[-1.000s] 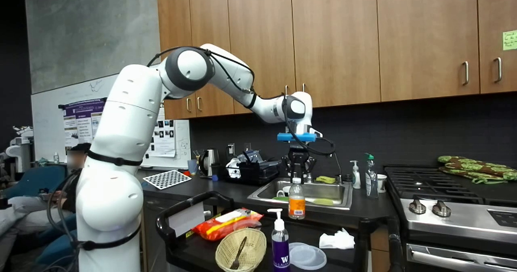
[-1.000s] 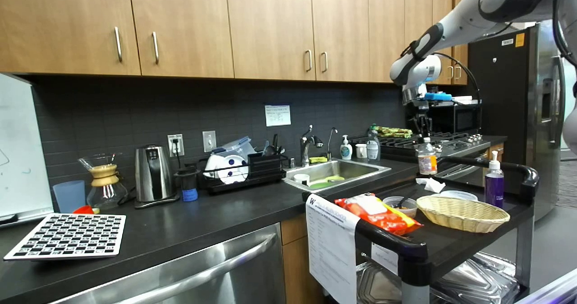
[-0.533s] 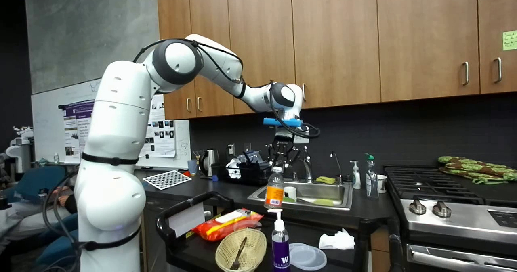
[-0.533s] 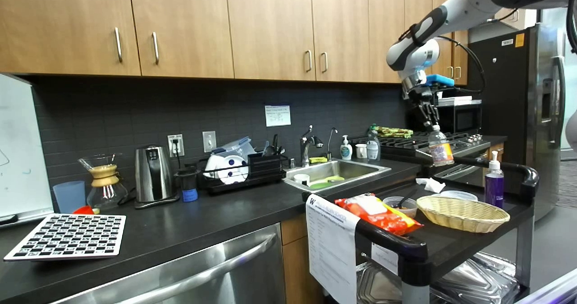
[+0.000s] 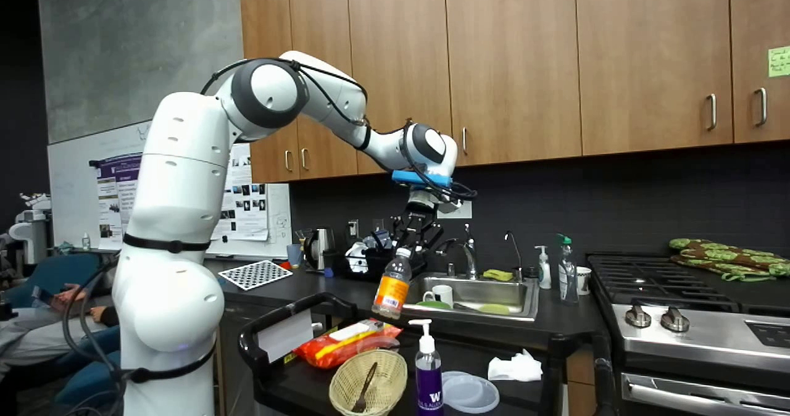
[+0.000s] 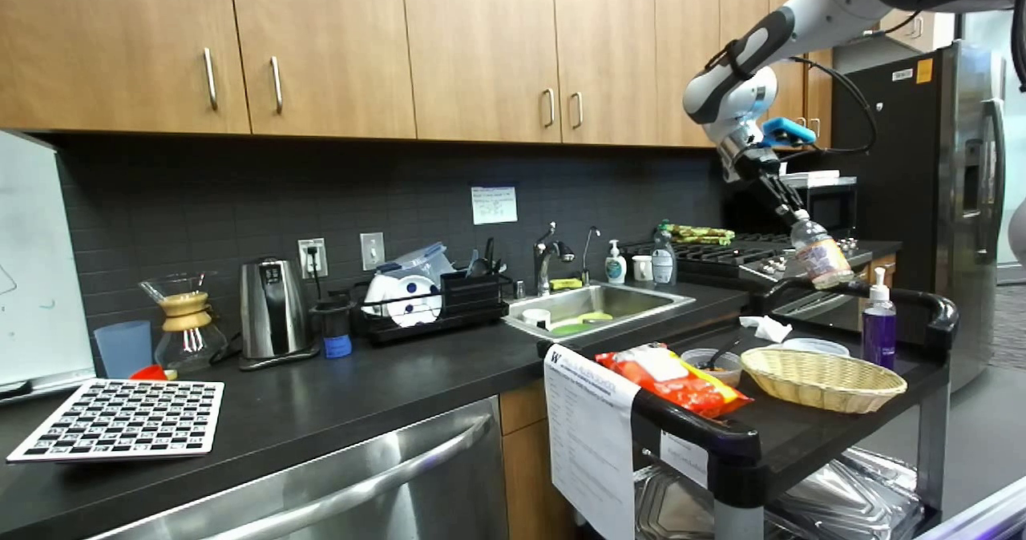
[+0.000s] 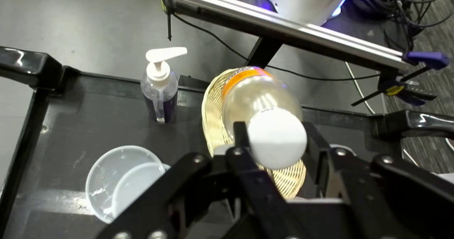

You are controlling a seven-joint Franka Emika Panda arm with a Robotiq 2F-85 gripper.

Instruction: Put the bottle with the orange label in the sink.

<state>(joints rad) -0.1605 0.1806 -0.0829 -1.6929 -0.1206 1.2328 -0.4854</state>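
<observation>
The clear bottle with the orange label (image 5: 392, 287) hangs in the air by its white cap, tilted, above the cart. It also shows tilted in an exterior view (image 6: 819, 253). My gripper (image 5: 405, 249) is shut on the cap. In the wrist view the cap (image 7: 276, 139) sits between the two black fingers, and the bottle's body points away over the basket. The metal sink (image 5: 503, 289) lies in the counter behind the bottle, whose base is outside it. The sink also shows in an exterior view (image 6: 633, 306).
The cart (image 6: 862, 424) carries a wicker basket (image 6: 826, 392), a red bag (image 6: 673, 380), a purple pump bottle (image 6: 879, 328) and a white tissue (image 6: 767, 328). The sink holds a white mug (image 5: 442, 292) and green items. A faucet (image 5: 470, 258) rises behind it. A dish rack (image 6: 473, 300) stands beside it.
The arm has risen and swung back from the sink side, carrying the bottle. The bottle was upright and lower, and now it is higher and tilted. The gripper has stayed on the cap.
</observation>
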